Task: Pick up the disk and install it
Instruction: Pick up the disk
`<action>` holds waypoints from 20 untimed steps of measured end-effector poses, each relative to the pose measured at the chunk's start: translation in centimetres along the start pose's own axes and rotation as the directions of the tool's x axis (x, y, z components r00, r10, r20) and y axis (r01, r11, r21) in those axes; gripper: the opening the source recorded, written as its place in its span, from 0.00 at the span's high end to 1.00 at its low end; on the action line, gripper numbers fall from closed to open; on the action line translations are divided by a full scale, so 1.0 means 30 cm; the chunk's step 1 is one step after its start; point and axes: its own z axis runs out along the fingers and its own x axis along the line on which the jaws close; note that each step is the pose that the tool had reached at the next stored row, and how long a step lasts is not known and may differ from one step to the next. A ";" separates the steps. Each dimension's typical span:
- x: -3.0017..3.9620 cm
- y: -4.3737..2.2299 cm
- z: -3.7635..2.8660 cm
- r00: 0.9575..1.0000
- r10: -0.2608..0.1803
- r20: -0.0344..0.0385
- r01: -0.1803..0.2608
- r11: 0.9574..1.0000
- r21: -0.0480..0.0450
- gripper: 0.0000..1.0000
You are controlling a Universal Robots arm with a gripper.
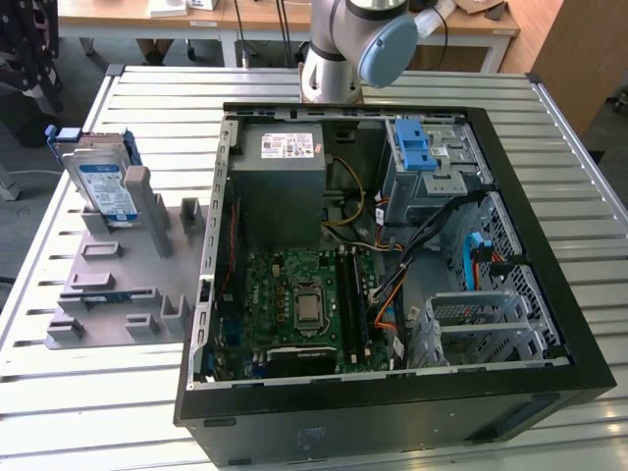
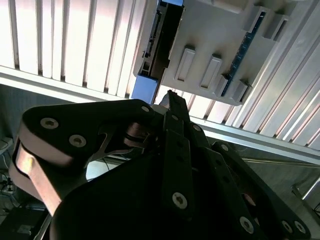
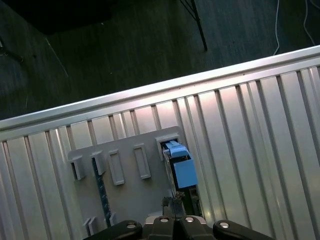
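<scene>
The disk [image 1: 103, 186], silver with a blue-and-white label and a blue carrier frame, stands on edge in a grey slotted holder [image 1: 118, 285] on the table at the exterior view's left. In both wrist views I look down on it: the disk's dark edge [image 2: 159, 45] with a blue frame end, and the disk's blue end [image 3: 181, 170]. My gripper [image 2: 172, 96] [image 3: 175, 202] hangs above the disk, apart from it, with its fingers shut together and nothing between them.
An open black computer case [image 1: 549, 294] lies on the slatted metal table [image 1: 59, 412], with a grey power supply [image 1: 291, 186], a motherboard and a drive bay with a blue latch [image 1: 417, 147]. The arm's base [image 1: 334, 59] stands behind the case. The table edge [image 3: 150, 92] drops to dark floor.
</scene>
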 end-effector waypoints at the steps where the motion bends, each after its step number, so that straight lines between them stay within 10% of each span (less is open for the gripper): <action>1: 0.000 0.000 0.000 1.000 0.000 0.000 0.000 1.000 0.000 0.89; 10: 0.000 0.000 0.000 1.000 -0.001 -0.002 0.001 1.000 0.000 0.89; 20: 0.000 0.000 0.008 1.000 -0.022 -0.002 0.022 1.000 0.001 0.63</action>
